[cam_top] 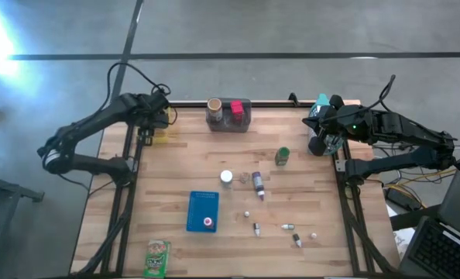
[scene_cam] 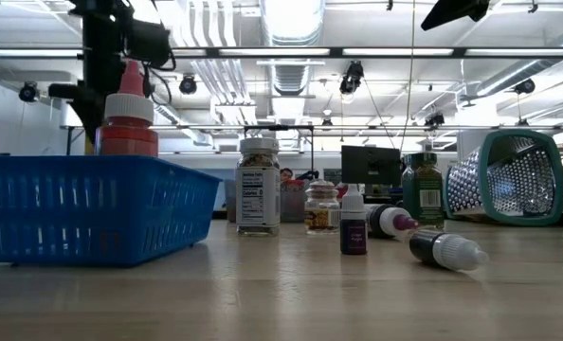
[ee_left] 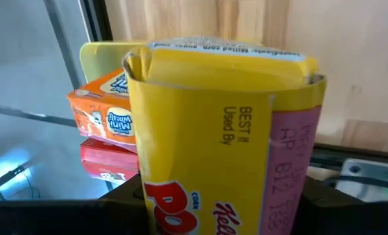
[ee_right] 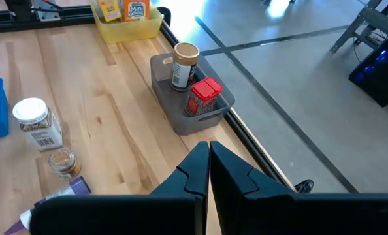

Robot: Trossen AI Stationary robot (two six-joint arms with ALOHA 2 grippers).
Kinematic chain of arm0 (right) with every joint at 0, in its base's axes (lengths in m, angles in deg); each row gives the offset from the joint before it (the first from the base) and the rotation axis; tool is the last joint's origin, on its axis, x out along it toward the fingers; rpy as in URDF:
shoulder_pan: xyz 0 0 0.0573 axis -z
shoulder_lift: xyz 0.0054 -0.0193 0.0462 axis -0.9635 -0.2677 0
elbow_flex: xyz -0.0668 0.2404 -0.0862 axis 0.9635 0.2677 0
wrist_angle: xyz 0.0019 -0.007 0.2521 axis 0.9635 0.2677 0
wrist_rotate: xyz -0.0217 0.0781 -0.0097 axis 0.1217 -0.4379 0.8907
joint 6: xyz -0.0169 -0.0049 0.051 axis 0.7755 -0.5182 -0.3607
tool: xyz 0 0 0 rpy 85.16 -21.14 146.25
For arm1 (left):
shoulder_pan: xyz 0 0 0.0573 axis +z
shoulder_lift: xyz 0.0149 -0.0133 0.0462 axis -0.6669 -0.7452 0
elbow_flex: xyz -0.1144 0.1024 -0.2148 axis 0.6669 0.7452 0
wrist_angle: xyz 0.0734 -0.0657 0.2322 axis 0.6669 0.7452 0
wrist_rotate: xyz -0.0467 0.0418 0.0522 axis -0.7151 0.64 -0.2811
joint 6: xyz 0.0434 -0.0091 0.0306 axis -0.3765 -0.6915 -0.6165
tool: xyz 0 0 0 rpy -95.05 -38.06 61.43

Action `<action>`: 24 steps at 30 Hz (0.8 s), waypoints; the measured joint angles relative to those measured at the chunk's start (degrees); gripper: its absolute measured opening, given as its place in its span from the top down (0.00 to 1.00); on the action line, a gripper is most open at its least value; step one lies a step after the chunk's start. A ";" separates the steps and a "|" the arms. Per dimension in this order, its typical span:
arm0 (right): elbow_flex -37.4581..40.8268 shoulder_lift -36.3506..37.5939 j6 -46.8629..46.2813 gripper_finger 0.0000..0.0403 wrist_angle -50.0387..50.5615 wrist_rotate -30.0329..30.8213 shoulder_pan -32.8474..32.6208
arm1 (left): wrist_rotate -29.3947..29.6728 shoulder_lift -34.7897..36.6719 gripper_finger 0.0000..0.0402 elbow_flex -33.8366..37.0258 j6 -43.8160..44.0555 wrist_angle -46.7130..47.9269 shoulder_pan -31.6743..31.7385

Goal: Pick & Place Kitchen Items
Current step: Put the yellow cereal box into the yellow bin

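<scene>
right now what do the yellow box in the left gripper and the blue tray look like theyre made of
Yellow box: thin printed cardboard, matte, judging by its folded top flaps and stamped date. Blue tray: moulded plastic, slightly glossy, with an open lattice wall. The left gripper is shut on the box.

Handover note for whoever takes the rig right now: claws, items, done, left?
Left claw: shut on the yellow box, over the yellow bin at the table's far left edge; boxes already inside.
Right claw: shut, empty, far right.
Done: jar and red container in the grey bin.
Left: green bottle, white-lidded jar, small bottles mid-table, green packet near edge.
</scene>
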 joint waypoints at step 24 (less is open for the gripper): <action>0.00 0.00 -0.13 0.98 0.00 0.00 0.02 | 0.20 0.69 0.56 11.38 -1.38 -13.85 6.11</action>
